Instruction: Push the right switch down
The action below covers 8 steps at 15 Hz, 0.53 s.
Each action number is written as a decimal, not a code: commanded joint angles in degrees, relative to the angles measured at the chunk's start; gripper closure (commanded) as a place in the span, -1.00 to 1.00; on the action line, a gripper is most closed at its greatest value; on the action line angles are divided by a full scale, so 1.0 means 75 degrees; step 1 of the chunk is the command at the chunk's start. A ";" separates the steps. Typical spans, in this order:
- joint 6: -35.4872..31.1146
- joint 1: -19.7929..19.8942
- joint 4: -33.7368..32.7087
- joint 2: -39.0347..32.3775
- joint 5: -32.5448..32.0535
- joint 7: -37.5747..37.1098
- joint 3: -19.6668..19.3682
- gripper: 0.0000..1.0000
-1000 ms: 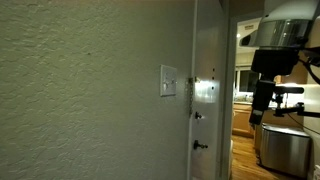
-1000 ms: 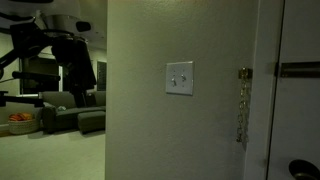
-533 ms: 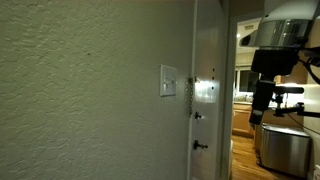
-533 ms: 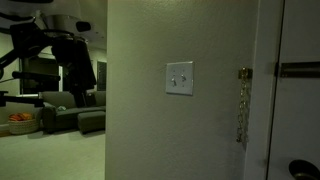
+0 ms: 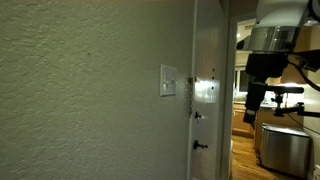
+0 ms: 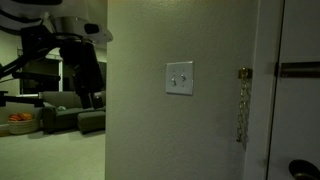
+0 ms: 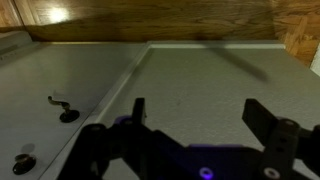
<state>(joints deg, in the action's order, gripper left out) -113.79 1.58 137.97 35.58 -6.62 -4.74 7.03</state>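
The right switch (image 6: pixel 186 79) sits on a white switch plate (image 6: pixel 180 90) on a textured wall (image 6: pixel 140 130), near a door (image 6: pixel 300 110). The arm (image 6: pixel 78 62) stands well apart from the plate. In the wrist view, the gripper (image 7: pixel 195 108) has its fingers spread wide before a pale wall (image 7: pixel 190 70), with two dark fittings (image 7: pixel 62 110) on the door to the left.

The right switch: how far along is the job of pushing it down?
Nothing looks done yet: nothing touches the right switch on the switch plate. In hand is only the approach: the arm stands apart from the wall, and the wrist view shows the tool open and empty. Left: reach the plate, set the tool on the right switch, push it down.
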 commanded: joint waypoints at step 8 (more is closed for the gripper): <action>-0.0848 0.0029 -0.1837 -0.2411 -0.0485 0.0772 -0.0682 -1.00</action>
<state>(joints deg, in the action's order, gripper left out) -119.41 1.73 129.35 22.60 -8.69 -0.29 2.83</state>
